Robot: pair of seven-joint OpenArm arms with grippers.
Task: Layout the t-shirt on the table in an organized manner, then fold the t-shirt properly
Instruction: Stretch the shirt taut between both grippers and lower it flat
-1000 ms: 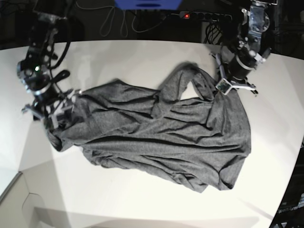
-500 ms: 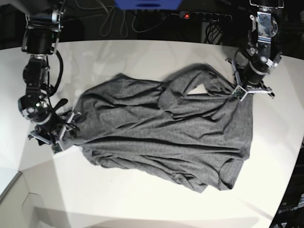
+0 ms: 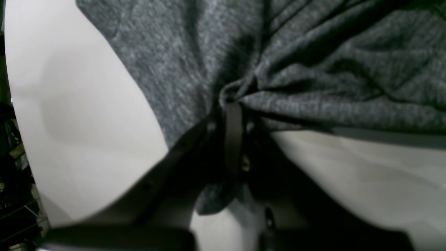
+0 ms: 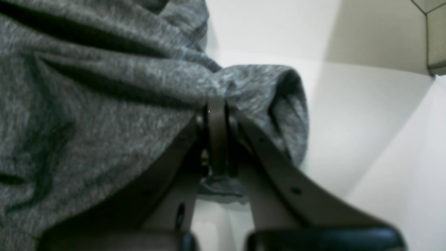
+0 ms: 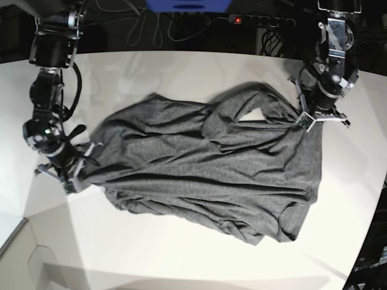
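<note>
Shirt [image 5: 205, 169] lying mid-frame on table [image 5: 181, 72], wrinkled, partly bunched. Left gripper [image 5: 302, 121] pinching its upper-right edge, right gripper [image 5: 75, 175] clamping its left edge. Layout ongoing; folding not begun.

Robot lab, white table [image 5: 181, 72], cables [image 5: 145, 27]

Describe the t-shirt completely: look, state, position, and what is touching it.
The t-shirt is a plain heathered dark grey knit with no print, wrinkled and only partly spread across the white table, with folds bunched near its upper middle. It lies slanted in the base view. The left hand is shut on a gathered fold at one end; the right hand is shut on bunched fabric at the opposite end.
</note>
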